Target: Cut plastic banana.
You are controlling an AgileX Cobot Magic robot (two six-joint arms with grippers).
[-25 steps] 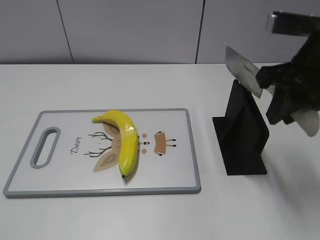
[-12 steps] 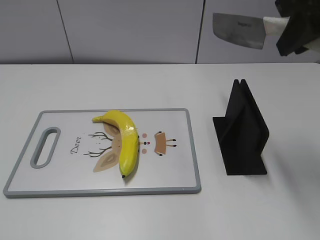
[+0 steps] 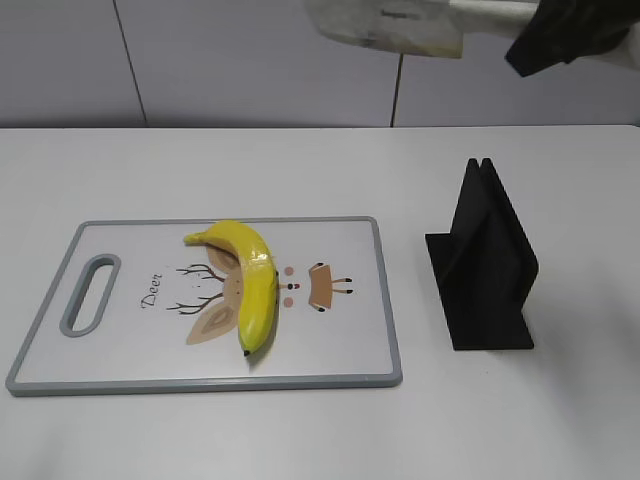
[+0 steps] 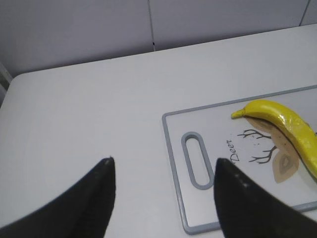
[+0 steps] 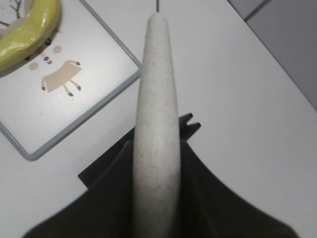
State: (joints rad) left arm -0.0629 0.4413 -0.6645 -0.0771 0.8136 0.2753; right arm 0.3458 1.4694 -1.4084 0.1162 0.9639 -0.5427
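The plastic banana is glossy yellow and lies curved on the white cutting board with a grey rim and a deer print. It also shows in the left wrist view and the right wrist view. My right gripper is at the top right edge, high above the table, shut on the pale handle of a cleaver knife whose blade points left. The handle runs up the middle of the right wrist view. My left gripper is open and empty, above bare table left of the board's handle slot.
A black knife stand stands on the table right of the board, empty; it shows under the knife handle in the right wrist view. The white table ends at a grey panelled wall behind.
My right gripper has lifted the cleaver out of the black stand and raised it to the top of the view, the blade turning level.
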